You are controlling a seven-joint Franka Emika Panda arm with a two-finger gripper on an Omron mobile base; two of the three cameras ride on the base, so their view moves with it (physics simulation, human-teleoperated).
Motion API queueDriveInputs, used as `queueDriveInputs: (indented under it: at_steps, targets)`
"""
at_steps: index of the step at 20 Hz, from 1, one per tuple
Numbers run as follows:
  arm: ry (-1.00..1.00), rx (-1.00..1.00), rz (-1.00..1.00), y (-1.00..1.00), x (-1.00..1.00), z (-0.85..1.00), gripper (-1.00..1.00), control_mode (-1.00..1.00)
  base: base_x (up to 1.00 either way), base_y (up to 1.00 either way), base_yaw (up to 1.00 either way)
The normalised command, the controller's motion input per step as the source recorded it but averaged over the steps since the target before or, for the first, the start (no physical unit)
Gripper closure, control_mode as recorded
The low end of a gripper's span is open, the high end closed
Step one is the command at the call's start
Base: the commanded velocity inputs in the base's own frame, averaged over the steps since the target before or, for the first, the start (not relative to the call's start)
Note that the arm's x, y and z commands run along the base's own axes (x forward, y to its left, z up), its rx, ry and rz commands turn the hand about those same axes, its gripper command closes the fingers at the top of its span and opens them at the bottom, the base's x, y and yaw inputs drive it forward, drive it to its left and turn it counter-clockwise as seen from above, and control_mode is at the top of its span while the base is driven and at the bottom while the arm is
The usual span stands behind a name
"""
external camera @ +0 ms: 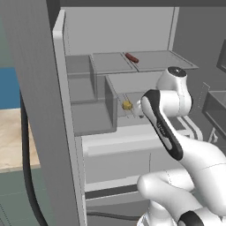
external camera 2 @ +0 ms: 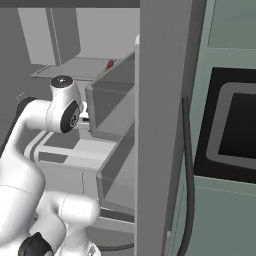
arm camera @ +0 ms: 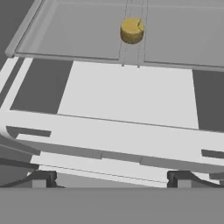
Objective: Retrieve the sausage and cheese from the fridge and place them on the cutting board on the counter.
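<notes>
Fridge (external camera: 39, 88) first: it stands open, its tall grey door edge up the left of the left base view, its grey shelves bare but for two small items. The white arm (external camera: 167, 128) reaches into the cabinet at the level of the lower shelf. The upper shelf (external camera: 150, 62) carries the sausage (external camera: 131, 58), a thin dark red cylinder lying near that shelf's middle, towards its back edge; in the right base view it shows as a small red spot (external camera 2: 110, 64) at the far end of the same shelf. The lower shelf (arm camera: 65, 30) carries the cheese (arm camera: 131, 30), a stubby yellow lump sitting near the middle of that shelf, a little back from its front edge.

The gripper (arm camera: 109, 177) points at the cheese from in front of the shelf, well short of it, with its two dark tips spread as wide as they go and nothing between them.

By my judgement the task is at an early stage: the door is open, yet both foods rest on their shelves and neither has been gripped. The cheese looks to be the first target; fetching it, then the sausage, and carrying each to the board all remain.
</notes>
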Motion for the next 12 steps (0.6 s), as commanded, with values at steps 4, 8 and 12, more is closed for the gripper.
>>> queueDriveInputs:
  at_steps: [4,8,12]
  targets:
    - [-0.05,0.00,0.00,0.17,0.07,-0.32,-1.00,-1.00,0.00,0.00,0.00]
    - [0.00,0.00,0.00,0.20,0.17,-0.36,-1.00,-1.00,0.00,0.00,0.00]
    - [0.00,0.00,0.00,0.03,0.41,-0.14,-1.00,-1.00,0.00,0.00,0.00]
